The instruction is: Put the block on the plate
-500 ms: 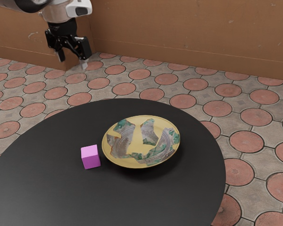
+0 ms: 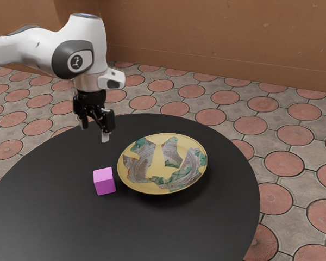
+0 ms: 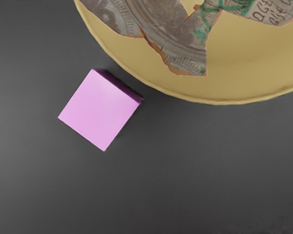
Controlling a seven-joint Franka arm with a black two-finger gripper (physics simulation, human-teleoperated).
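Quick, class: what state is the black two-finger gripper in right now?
Black two-finger gripper: open, holding nothing, above the round black table.

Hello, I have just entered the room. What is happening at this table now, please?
A robot arm is at work at a black round table. Its gripper hangs open above the table and holds nothing. The pink block rests on the table beside the decorated yellow plate, not on it. The task, placing the block on the plate, is not yet done.

Soft overhead light — block (image 2: 104, 182) palest on top, dark shadow under plate (image 2: 158, 163)
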